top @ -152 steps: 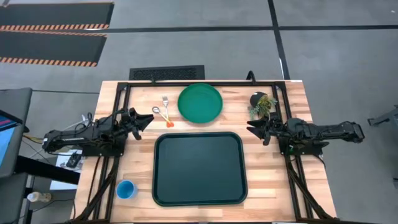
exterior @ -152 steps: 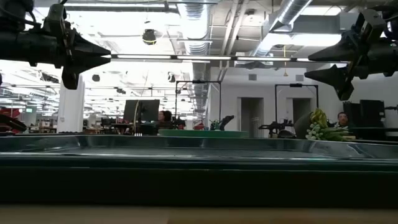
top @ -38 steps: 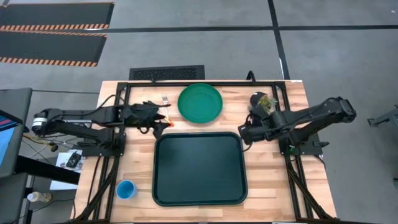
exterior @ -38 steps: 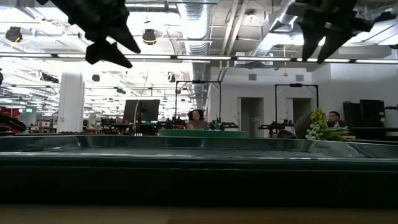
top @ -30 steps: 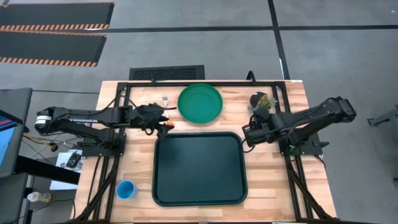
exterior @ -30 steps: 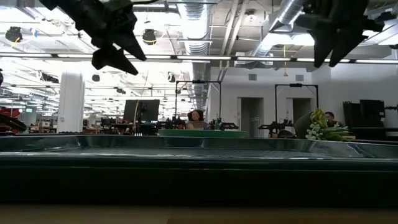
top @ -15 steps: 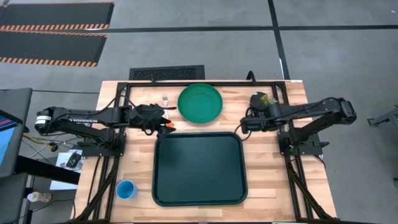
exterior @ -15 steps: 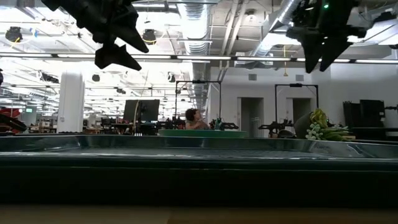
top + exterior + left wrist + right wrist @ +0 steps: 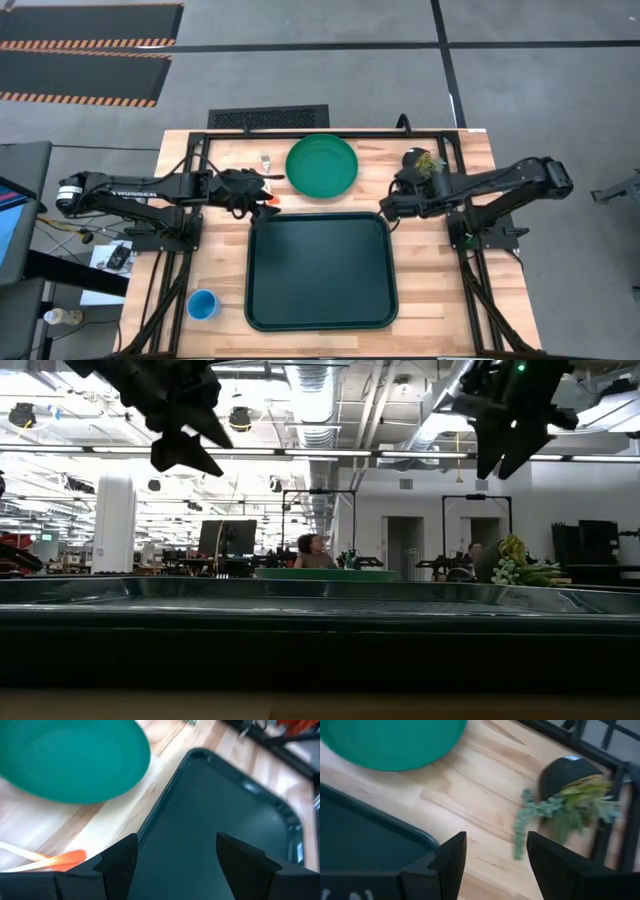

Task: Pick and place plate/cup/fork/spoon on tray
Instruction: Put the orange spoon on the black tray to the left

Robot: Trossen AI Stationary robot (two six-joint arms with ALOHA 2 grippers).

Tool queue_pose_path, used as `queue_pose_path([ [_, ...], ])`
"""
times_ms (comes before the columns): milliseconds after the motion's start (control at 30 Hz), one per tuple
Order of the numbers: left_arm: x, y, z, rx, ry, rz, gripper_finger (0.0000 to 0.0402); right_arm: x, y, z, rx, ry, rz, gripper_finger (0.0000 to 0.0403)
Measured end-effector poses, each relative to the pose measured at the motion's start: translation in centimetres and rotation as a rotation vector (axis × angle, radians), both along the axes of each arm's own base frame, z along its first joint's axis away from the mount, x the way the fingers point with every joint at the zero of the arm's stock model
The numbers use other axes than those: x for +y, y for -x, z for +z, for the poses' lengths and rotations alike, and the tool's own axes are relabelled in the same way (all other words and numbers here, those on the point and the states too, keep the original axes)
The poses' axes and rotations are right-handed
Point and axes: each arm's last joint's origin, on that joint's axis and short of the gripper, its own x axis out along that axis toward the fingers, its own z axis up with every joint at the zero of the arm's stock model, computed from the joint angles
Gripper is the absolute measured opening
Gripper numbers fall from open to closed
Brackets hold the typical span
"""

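The green plate (image 9: pixel 322 165) lies on the table beyond the dark tray (image 9: pixel 318 300). The fork's tines (image 9: pixel 266 159) show left of the plate. An orange handle end (image 9: pixel 271 201) pokes out beside my left gripper (image 9: pixel 262 192), which hangs open above the cutlery. The spoon's bowl is hidden under it. In the left wrist view the orange handle (image 9: pixel 67 859) lies at the lower left, beside the left finger. My right gripper (image 9: pixel 383 207) hovers open above the tray's far right corner. The blue cup (image 9: pixel 203 303) stands at the near left.
A dark pot with a green plant (image 9: pixel 420 163) stands at the far right, close behind my right arm. Black frame rails (image 9: pixel 300 133) run along the table's far edge and sides. Bare wood lies between the plate and the tray (image 9: pixel 470 795).
My right gripper has moved toward the table's left edge and a little toward the far edge, nearing the tray's far right corner and the plate. It has stayed open.
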Motion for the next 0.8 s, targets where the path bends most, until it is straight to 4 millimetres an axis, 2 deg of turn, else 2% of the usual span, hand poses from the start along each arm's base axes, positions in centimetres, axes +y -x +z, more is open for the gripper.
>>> queue_pose_path([
  [267, 0.3, 0.8, -0.8, 0.12, -0.085, 0.085, 0.0251, 1.5, 0.7, -2.9, -0.016, -0.018, -0.025, 0.0233],
  [500, 1.5, 1.0, -1.8, 0.203, -0.031, 0.266, 0.0251, 1.7, 0.3, -2.8, -0.067, -0.027, -0.029, 0.0233],
  [800, 3.5, 0.2, -3.3, 0.283, -0.029, 0.334, 0.0251, 0.6, -0.5, -2.6, -0.119, 0.016, -0.042, 0.0233],
])
